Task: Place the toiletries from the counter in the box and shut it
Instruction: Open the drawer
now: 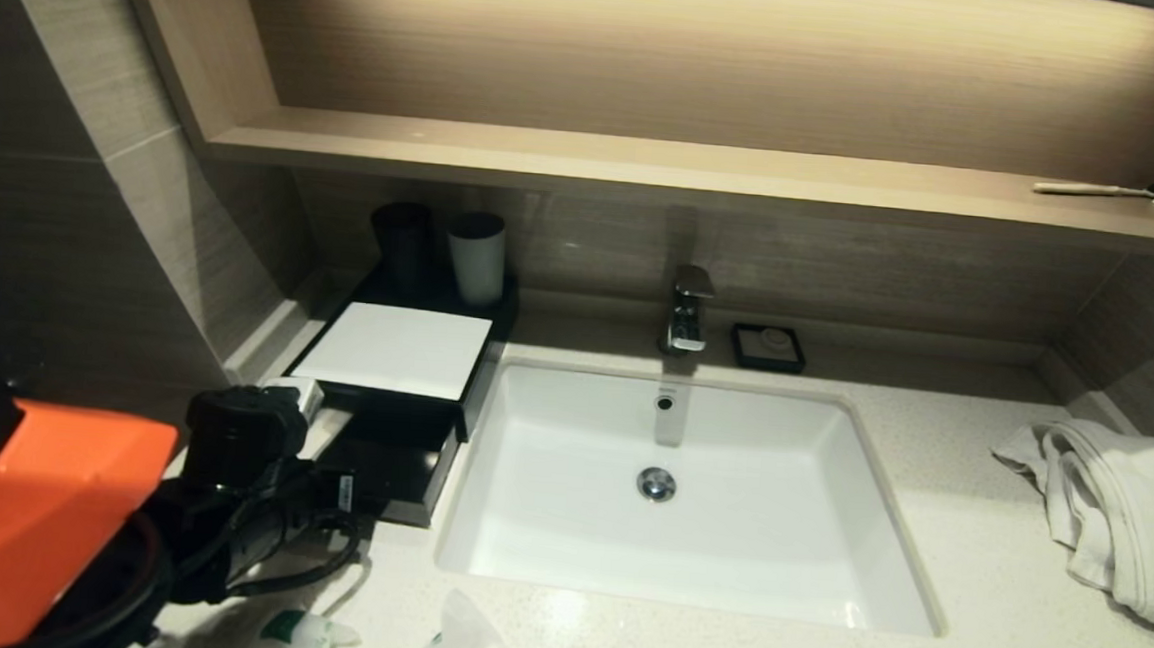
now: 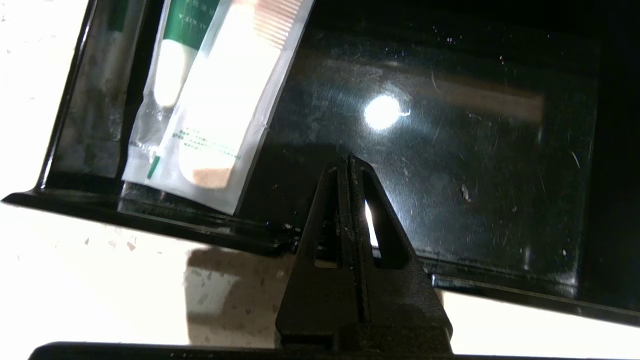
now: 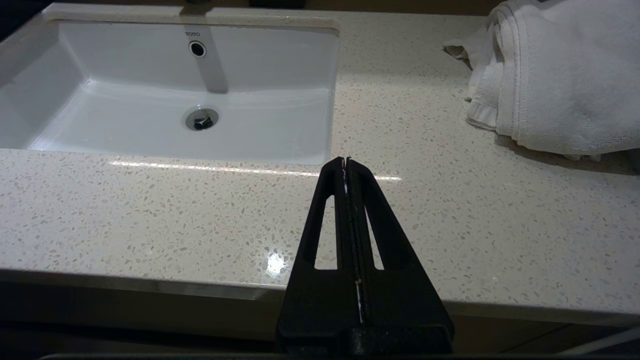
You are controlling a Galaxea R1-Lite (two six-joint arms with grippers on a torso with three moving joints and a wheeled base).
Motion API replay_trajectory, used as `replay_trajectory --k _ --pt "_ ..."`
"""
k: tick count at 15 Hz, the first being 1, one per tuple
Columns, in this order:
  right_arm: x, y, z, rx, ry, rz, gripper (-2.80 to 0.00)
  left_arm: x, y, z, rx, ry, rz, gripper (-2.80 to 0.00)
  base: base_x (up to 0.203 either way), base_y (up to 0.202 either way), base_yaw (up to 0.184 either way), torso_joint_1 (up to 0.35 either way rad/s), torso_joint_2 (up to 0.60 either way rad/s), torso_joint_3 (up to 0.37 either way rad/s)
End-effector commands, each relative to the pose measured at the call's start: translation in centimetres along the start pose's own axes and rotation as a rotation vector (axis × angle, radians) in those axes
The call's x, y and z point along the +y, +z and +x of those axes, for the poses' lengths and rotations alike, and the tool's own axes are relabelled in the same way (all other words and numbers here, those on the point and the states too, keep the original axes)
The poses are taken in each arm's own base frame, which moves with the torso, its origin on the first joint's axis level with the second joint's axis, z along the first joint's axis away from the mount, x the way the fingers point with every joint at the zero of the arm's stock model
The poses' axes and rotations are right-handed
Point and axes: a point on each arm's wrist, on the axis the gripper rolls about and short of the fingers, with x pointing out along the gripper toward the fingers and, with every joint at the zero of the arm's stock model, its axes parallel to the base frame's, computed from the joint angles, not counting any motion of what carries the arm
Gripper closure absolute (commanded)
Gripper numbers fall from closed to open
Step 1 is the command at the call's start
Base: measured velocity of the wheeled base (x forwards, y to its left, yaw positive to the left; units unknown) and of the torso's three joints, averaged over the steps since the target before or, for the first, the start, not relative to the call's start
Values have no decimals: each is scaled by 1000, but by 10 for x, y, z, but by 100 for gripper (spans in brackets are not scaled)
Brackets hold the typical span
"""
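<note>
The box (image 1: pixel 400 348), black with a flat white top panel, stands left of the sink, and its drawer (image 1: pixel 418 470) is pulled out toward me. Two long slim toiletries packets, one with a green label and one with a comb, lie inside the drawer (image 2: pixel 450 150) against one end. My left gripper (image 2: pixel 348 160) is shut and empty, its tips over the drawer's front wall beside those packets. Two short packets (image 1: pixel 302 638) (image 1: pixel 453 637) lie on the counter (image 1: pixel 972 589) at its front edge. My right gripper (image 3: pixel 346 160), shut and empty, hovers over the counter (image 3: pixel 150 210) near its front edge.
The white sink (image 1: pixel 568 464) fills the middle, with a faucet (image 1: pixel 688 311) and a black soap dish (image 1: pixel 767 346) behind it. A white towel (image 1: pixel 1117 507) lies at the right. Two cups (image 1: pixel 476 256) stand on the back part of the box's top. A toothbrush (image 1: pixel 1091 189) rests on the wooden shelf.
</note>
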Motion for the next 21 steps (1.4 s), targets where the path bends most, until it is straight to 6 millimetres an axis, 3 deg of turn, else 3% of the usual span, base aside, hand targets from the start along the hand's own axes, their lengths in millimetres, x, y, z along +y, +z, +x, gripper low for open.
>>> replay_trajectory --k 1,9,14,21 --pt "0 0 0 0 1 0 0 1 0 -4 -6 0 -2 0 0 0 0 0 0 0" --pt "0 0 0 0 1 0 0 2 -4 -15 -3 -7 3 0 0 0 0 0 0 0" --pt "0 0 0 0 1 0 0 2 15 -28 -91 -18 -19 0 0 0 0 0 0 0" --pt "0 0 0 0 1 0 0 12 40 -80 -173 -29 -34 0 0 0 0 0 0 0"
